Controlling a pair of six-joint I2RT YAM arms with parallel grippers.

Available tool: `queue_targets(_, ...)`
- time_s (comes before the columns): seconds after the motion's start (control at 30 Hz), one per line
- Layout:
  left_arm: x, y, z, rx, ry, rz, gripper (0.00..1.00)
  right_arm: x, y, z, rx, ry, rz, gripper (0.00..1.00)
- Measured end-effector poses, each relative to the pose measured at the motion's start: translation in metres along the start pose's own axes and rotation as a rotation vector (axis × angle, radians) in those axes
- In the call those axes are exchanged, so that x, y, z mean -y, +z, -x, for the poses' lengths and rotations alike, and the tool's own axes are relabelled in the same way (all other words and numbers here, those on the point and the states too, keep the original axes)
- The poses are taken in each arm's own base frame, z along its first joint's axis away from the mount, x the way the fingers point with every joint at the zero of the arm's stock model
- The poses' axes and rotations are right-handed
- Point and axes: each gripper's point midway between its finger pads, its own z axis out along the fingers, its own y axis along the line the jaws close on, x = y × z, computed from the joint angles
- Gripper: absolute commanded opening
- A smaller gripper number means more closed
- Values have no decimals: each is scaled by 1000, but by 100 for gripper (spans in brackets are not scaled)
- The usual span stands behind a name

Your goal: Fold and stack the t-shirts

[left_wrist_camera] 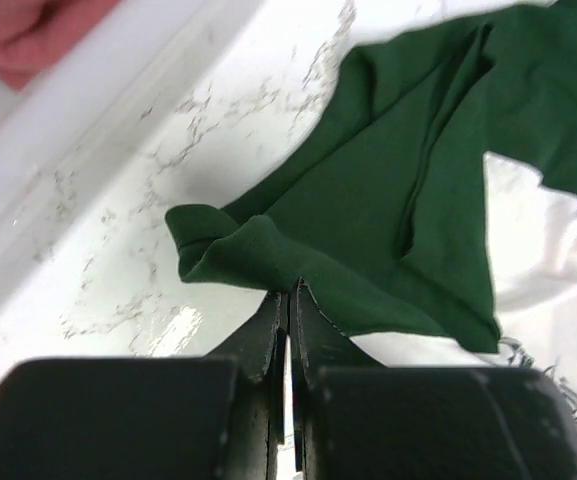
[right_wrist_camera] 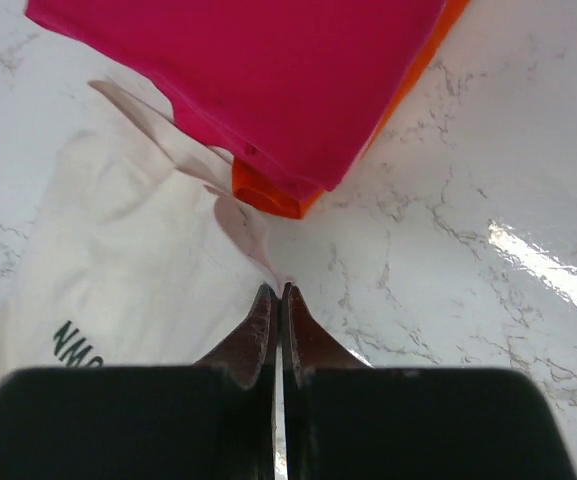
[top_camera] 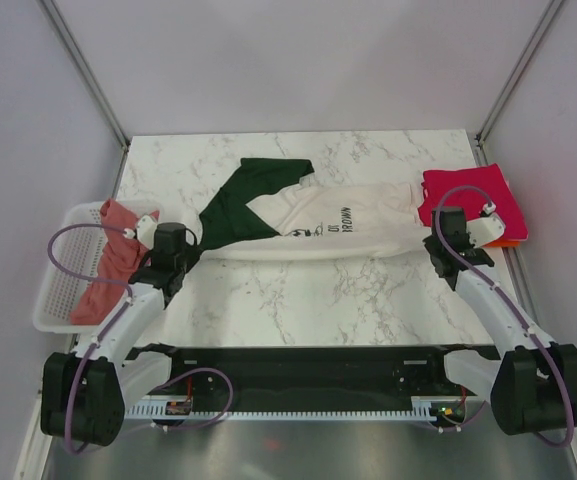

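Now the left hand pinches the cream t-shirt's green sleeve tight; the right hand pinches its hem.

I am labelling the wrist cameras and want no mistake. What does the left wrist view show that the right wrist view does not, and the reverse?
Only left wrist: dark green sleeve, pinched by the shut left gripper; salmon-pink cloth beyond the white plastic basket rim. Only right wrist: folded magenta t-shirt on an orange one; shut right gripper pinching the cream cloth t-shirt at its edge. Both: that cream t-shirt, white marble table.
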Motion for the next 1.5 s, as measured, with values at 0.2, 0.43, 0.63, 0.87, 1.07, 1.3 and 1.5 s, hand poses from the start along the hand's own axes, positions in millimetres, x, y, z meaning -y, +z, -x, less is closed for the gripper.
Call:
queue_targets(0.2, 21, -6, 21, 16, -24, -42, 2, -6, -10, 18, 47, 12, 15, 0)
queue_targets(0.43, 56, -26, 46, -10, 3, -93, 2, -15, -19, 31, 47, -19, 15, 0)
queue_targets(0.63, 148, -77, 143, 117, 10, -235, 2, -97, -74, 120, 170, 41, 197, 0)
queue_targets(0.87, 203, -206, 247, 366, -2, -464, 2, -144, -187, 218, 350, 138, 472, 0)
queue_targets(1.07, 190, -306, 279, 514, -39, -601, 2, -132, -271, 257, 449, 203, 644, 0)
queue_targets(1.3, 203, -307, 290, 522, -41, -607, 2, -142, -276, 264, 451, 204, 661, 0)
queue_targets(1.5, 242, -201, 277, 383, 21, -469, 2, -187, -197, 238, 335, 123, 544, 0)
